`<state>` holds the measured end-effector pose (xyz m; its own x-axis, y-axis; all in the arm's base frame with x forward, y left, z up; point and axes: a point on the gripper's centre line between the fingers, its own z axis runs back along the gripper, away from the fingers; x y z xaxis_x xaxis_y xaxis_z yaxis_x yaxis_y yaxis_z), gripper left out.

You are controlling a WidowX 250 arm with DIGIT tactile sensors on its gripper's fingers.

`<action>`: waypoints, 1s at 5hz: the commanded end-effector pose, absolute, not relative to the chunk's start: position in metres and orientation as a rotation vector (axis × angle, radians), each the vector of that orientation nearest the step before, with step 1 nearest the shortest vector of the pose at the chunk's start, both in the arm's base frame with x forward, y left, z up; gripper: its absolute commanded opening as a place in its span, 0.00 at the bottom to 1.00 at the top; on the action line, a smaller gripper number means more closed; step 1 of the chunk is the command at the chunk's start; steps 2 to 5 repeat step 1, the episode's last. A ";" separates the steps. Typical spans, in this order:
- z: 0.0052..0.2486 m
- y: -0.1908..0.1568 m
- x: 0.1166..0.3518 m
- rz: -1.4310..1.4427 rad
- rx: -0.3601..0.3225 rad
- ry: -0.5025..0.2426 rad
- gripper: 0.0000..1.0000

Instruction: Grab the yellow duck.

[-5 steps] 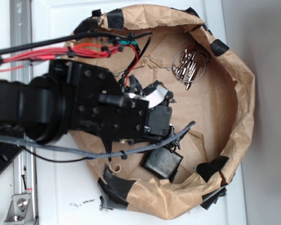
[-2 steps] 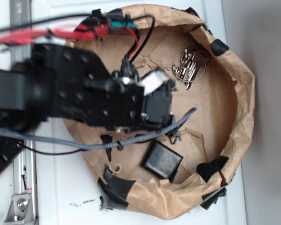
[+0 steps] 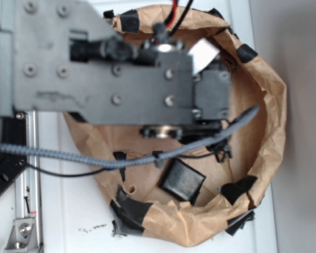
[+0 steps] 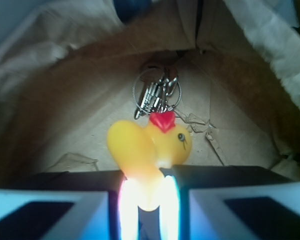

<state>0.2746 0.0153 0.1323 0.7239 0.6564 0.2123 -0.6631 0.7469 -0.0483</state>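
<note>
The grab itself looks done: in the wrist view the gripper (image 4: pixel 149 200) is closed on the yellow duck (image 4: pixel 147 150), its two fingers (image 4: pixel 126 210) pinching the duck's lower end while the body and the red beak stick out just ahead of the fingertips. The duck appears to hang clear of the paper floor, though how high cannot be told. From the exterior view the arm's wrist block (image 3: pixel 110 68) fills the upper part of the picture and hides the duck and the jaws entirely. What the next move calls for, as a judgement, is simply keeping the squeeze steady while carrying the duck clear; the hold is on a narrow, glossy end, so a slip is the main risk. Ahead of the gripper and beyond the duck lies a ring of keys (image 4: pixel 155 92) on the floor of the brown paper nest (image 3: pixel 263 132). A black square pad (image 3: pixel 182 180) lies off to the side, below the arm in the exterior view, apart from the gripper. The nest's crumpled walls (image 4: pixel 260 55) rise on both sides, and a grey braided cable (image 3: pixel 121 158) runs across under the wrist.
</note>
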 end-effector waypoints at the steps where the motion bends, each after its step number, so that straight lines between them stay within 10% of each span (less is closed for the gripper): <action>1: 0.149 0.024 0.279 0.745 0.012 -0.263 0.00; 5: 0.149 0.024 0.279 0.745 0.012 -0.263 0.00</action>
